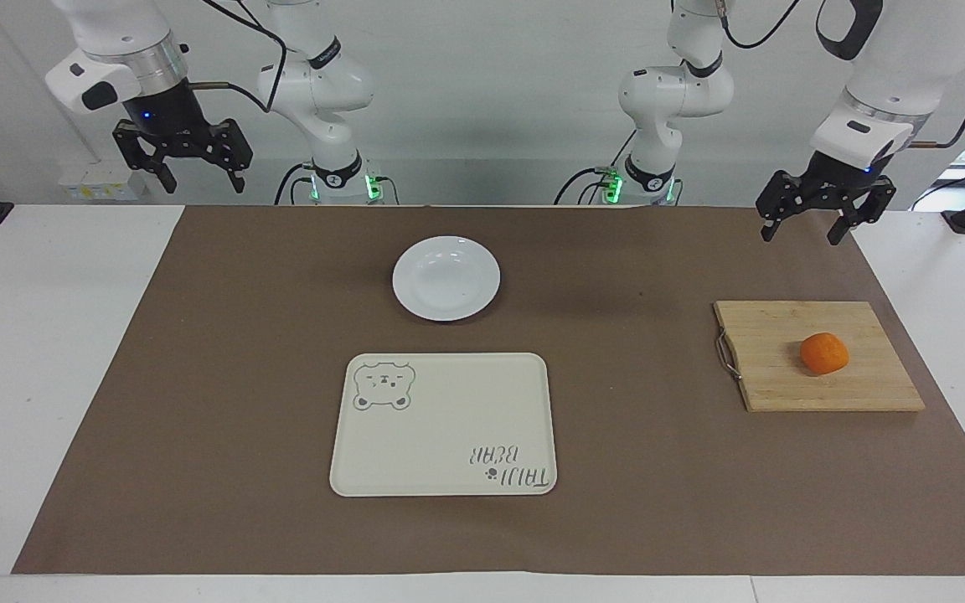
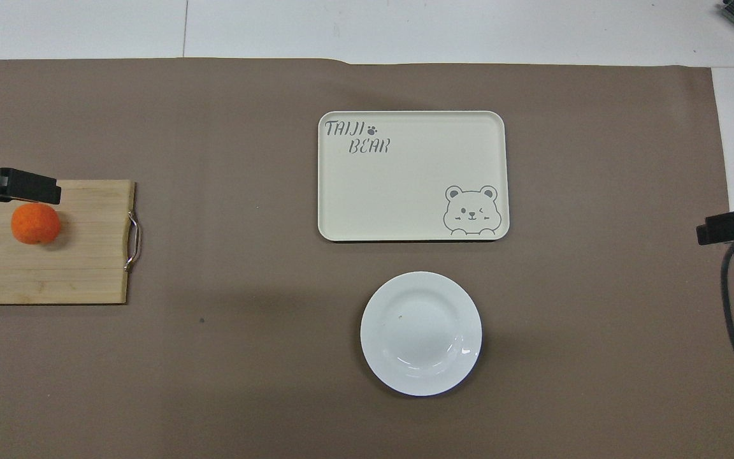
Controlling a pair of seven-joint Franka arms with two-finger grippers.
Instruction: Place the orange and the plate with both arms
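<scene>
Two white robot arms hang above a desk (image 1: 47, 352) covered by a brown paper mat (image 1: 198, 377), each with its tool raised and holding nothing. The left tool (image 1: 826, 219) hovers over the mat's edge at the left arm's end of the desk, its two fingers spread apart and pointing down, with the wooden cutting board (image 1: 784, 385) lying on the mat below it. The orange (image 1: 824, 353) sits on that board, toward the board's outer side and away from its metal handle (image 1: 726, 354); nothing touches the fruit. In the overhead view one dark finger of the left tool (image 2: 10, 187) shows just beside the orange (image 2: 35, 223) without covering it. The right tool (image 1: 181, 155) is held high at the right arm's end, over the bare white desk beside the mat, its fingers likewise parted. The plate (image 1: 446, 278) rests empty on the mat near the middle of the desk, close to the robots' bases. The cream tray (image 1: 441, 435) with the bear drawing lies farther from the robots than the plate, apart from it and also empty.
</scene>
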